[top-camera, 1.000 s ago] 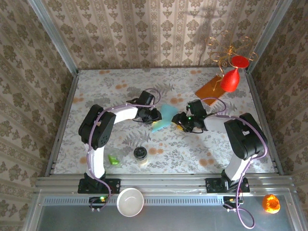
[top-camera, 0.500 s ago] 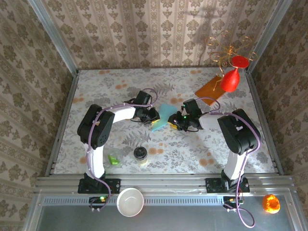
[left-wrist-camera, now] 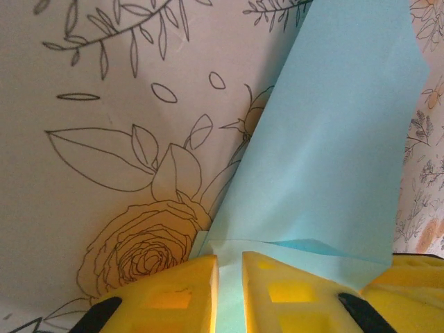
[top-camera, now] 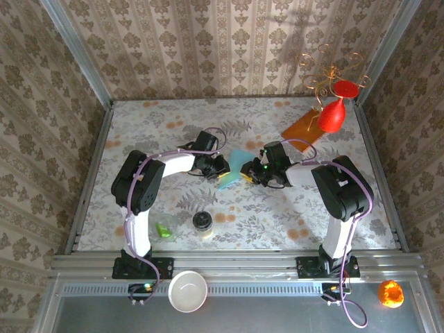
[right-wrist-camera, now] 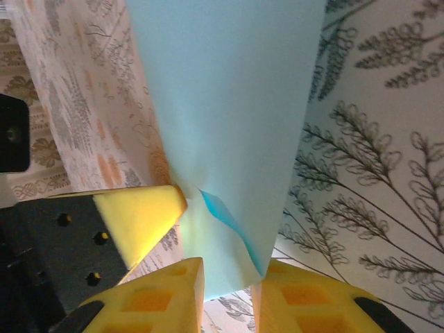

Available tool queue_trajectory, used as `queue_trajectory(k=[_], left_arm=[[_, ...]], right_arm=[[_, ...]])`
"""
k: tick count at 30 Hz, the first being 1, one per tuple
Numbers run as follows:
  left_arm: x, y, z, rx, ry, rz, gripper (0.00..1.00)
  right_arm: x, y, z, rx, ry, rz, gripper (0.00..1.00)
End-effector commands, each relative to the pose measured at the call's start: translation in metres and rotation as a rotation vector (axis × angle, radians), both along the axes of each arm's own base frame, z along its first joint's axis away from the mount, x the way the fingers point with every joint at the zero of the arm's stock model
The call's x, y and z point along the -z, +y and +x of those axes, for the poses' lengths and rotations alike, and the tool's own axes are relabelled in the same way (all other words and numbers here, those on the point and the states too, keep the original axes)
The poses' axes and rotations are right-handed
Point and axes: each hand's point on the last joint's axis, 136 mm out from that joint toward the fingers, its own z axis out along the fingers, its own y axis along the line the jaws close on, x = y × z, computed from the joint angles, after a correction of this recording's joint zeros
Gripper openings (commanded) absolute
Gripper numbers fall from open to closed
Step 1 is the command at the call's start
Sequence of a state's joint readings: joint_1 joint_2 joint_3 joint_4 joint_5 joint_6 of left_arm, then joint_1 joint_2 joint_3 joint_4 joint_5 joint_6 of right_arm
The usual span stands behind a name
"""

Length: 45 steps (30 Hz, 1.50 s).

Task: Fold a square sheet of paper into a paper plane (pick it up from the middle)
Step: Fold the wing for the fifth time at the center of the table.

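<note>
Where the two arms meet near the middle of the surface (top-camera: 152,125), the light blue sheet (top-camera: 234,168) is between them, the left gripper (top-camera: 220,166) at its left edge and the right gripper (top-camera: 252,172) at its right, both just beside each other. From the left wrist, the left gripper (left-wrist-camera: 229,267) is clenched on the sheet (left-wrist-camera: 333,139): its yellow fingers (left-wrist-camera: 173,291) pinch a folded lower edge, and the paper rises away from them over the flowered surface (left-wrist-camera: 104,139), with a soft crease near the grip. From the right wrist, the right gripper (right-wrist-camera: 227,281) is still closing on the sheet (right-wrist-camera: 222,90), the paper's edge filling the narrow gap between its fingers; a yellow finger (right-wrist-camera: 139,222) of the other gripper shows just to the left, touching the sheet. Well apart lie an orange paper (top-camera: 303,127) at the far right with a red vase (top-camera: 333,114) at its corner, and a dark-lidded jar (top-camera: 202,223) near the front.
</note>
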<state>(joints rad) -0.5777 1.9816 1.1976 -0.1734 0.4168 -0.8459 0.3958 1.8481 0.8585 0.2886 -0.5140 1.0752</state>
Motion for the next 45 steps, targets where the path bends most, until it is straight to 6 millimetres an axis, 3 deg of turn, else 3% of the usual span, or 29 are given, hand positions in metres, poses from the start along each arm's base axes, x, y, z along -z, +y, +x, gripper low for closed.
queue_trajectory(k=[1,9,13,18,23,28,33,42,45], left_arm=[[0.008,0.011,-0.007,-0.024,0.041,0.026,0.19],[0.004,0.01,-0.006,-0.02,0.031,0.019,0.21],[-0.008,0.008,-0.002,-0.017,0.001,0.003,0.23],[-0.038,0.003,0.004,0.049,-0.147,-0.013,0.35],[-0.052,-0.001,-0.003,0.171,-0.311,0.042,0.44],[-0.056,-0.014,-0.014,0.316,-0.467,0.104,0.53],[-0.056,-0.027,-0.024,0.443,-0.606,0.164,0.55],[-0.048,-0.04,-0.036,0.59,-0.757,0.253,0.53],[-0.043,-0.042,-0.037,0.616,-0.791,0.29,0.48]], right_arm=[[-0.005,0.006,0.005,0.0,-0.02,0.039,0.26],[0.001,0.007,0.008,0.002,-0.014,0.035,0.22],[-0.001,0.006,0.011,0.007,-0.017,0.028,0.13],[-0.014,-0.003,0.015,0.038,-0.048,0.016,0.05],[-0.028,-0.013,0.014,0.077,-0.046,-0.004,0.02],[-0.035,-0.021,0.012,0.12,-0.006,0.006,0.01],[-0.041,-0.024,0.011,0.144,0.027,0.028,0.01],[-0.041,-0.025,0.011,0.159,0.085,0.071,0.01],[-0.041,-0.024,0.01,0.159,0.097,0.085,0.01]])
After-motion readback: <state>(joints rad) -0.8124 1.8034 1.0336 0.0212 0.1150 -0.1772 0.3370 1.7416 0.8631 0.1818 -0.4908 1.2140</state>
